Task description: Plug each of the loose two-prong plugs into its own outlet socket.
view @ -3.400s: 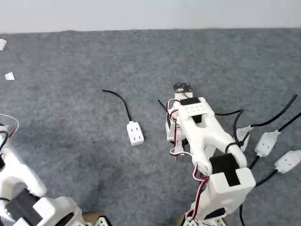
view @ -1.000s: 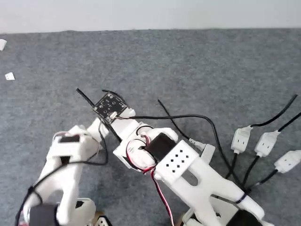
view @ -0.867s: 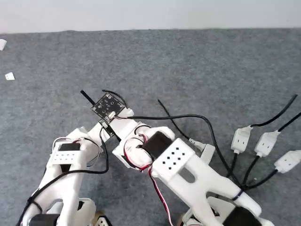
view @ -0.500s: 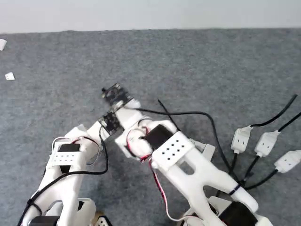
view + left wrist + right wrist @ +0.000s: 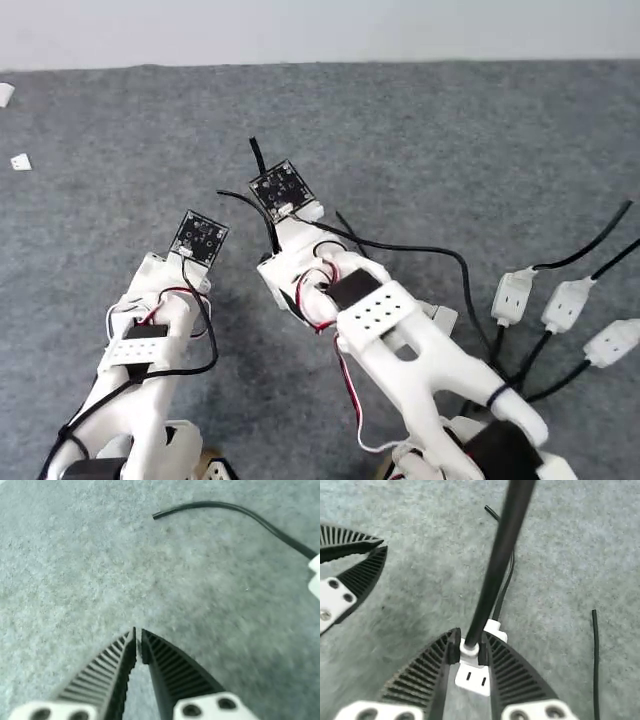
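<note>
**Plug gripped at socket, near mat centre.**
On the grey mat I read the right gripper clamped on the white plug, just beside the outlet socket. The left gripper is at its 8 o'clock, jaws narrow and empty.

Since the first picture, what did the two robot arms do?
The right gripper, shut on a plug, swung left from mid-table to over the outlet socket. The left gripper came out from the near-left corner toward the socket, then drew back, shut and empty. The three white connectors at the right stayed put.
</note>
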Tool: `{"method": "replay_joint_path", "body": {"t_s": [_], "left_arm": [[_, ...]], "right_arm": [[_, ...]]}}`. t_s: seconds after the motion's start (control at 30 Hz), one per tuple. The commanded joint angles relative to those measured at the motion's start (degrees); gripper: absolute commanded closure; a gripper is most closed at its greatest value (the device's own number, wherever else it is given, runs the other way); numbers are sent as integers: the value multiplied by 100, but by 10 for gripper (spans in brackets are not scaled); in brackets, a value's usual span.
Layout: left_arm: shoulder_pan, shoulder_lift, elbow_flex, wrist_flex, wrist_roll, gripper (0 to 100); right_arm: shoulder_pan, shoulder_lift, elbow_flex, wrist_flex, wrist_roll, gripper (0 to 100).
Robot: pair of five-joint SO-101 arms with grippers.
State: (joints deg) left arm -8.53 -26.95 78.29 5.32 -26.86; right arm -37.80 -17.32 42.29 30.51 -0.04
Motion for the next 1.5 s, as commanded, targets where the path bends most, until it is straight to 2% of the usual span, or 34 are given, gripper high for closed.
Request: {"method": "replay_joint_path", "body": {"t_s": [0.0, 0.23, 1.47], "left_arm": [[-35, -176, -40, -193, 97, 988], [-35, -176, -31, -193, 97, 988], [-35, -176, -22, -193, 97, 988]], "right_arm": [[75, 215, -132, -295, 88, 991], [242, 743, -457, -286, 62, 991], [321, 804, -624, -462, 35, 991]]}}
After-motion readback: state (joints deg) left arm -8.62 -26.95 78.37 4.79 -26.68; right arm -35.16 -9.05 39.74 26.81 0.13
